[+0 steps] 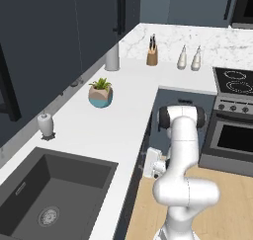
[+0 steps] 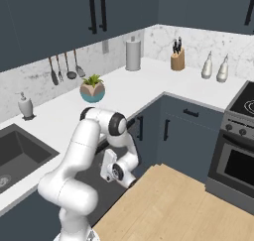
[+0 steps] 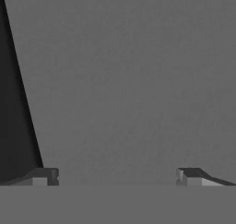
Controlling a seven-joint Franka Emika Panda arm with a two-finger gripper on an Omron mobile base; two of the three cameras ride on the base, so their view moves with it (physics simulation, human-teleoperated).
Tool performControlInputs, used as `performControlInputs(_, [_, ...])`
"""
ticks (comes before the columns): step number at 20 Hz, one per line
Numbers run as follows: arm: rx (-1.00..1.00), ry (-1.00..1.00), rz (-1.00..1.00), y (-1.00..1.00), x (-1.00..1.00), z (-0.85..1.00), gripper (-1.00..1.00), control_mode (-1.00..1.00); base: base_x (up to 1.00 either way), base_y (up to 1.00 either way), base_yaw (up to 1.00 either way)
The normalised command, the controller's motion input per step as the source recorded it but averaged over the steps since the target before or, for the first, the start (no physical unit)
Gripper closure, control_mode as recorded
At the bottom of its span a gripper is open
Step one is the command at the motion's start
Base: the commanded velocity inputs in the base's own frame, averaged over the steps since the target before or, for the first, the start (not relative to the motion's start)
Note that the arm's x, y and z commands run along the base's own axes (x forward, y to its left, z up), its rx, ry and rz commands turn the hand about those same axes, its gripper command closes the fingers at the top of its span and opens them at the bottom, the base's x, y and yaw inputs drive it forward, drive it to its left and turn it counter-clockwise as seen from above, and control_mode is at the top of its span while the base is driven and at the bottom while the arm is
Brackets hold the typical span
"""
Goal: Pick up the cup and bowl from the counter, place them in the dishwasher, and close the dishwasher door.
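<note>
Our gripper has its two fingertips spread wide with nothing between them, pressed close against a flat grey panel that we take to be the dishwasher door; its left edge slants, with dark space beyond. From the base views the hand sits low under the counter edge, right of the sink. We judge the door stiff, hinged and smooth, better pushed flat than gripped; its exact tilt we cannot tell.

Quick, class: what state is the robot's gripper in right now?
Gripper: open, fingers spread wide with nothing between them, facing a flat dark panel.
</note>
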Motion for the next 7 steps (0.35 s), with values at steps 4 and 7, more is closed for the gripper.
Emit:
performControlInputs(4, [0.0,-0.04,0.11,0.87,0.32,0.02,-1.0,-1.0,0.0,0.0,0.0])
performControlInputs(7, [-0.01,-0.03,0.12,0.57,0.22,0.44,-1.0,-1.0,0.0,0.0,0.0])
